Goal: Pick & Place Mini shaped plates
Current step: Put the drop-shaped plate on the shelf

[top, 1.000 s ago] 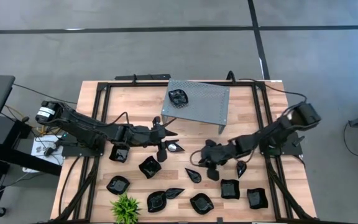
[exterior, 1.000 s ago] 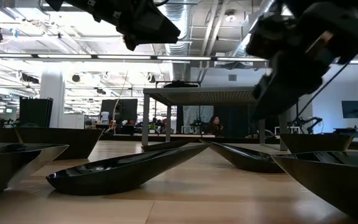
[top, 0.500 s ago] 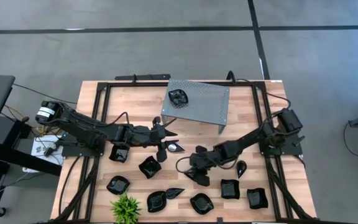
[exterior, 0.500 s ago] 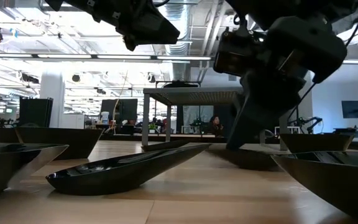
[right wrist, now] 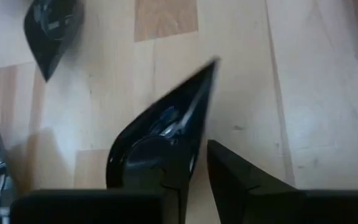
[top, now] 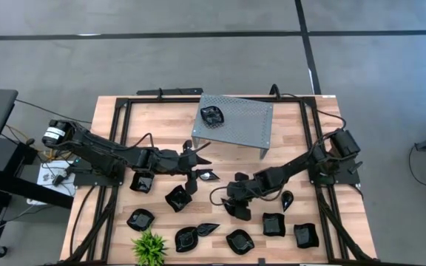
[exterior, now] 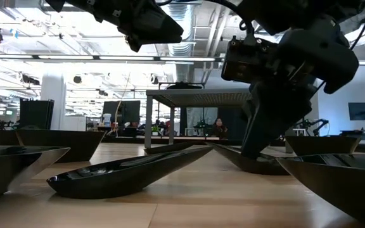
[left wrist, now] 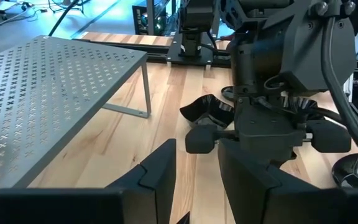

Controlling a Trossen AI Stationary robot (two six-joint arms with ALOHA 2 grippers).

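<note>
The right gripper (top: pixel 237 209) was seen lowered over the middle of the pale wooden table (top: pixel 287 133), its two dark fingers (right wrist: pixel 253 180) brought close on either side of the rim of a small glossy black teardrop-shaped plate (right wrist: pixel 160 140); in the right wrist view the plate's edge was seen between them, though whether the plate was firmly clamped could not be told. In the low view that plate's base (exterior: pixel 255 163) was seen resting on the wood beneath the gripper. A second glossy black teardrop plate (top: pixel 287 199) was seen lying just beside the right arm, toward the table's right side. The left gripper (top: pixel 195 166) was seen held above the table's middle, near the right one, its fingers (left wrist: pixel 160 171) standing apart with nothing between them. A small black dish with a pale glint (top: pixel 208 176) was seen lying near its tip. More of the glossy black mini plates were scattered along the near edge, among them a wavy-edged square one (top: pixel 177 198) and a squarish one (top: pixel 274 224). One crumpled-looking black dish (top: pixel 213 115) was seen resting on top of the grey perforated metal shelf (top: pixel 246 122) at the far side of the table. A small green plant (top: pixel 149 247) was seen at the near edge.
</note>
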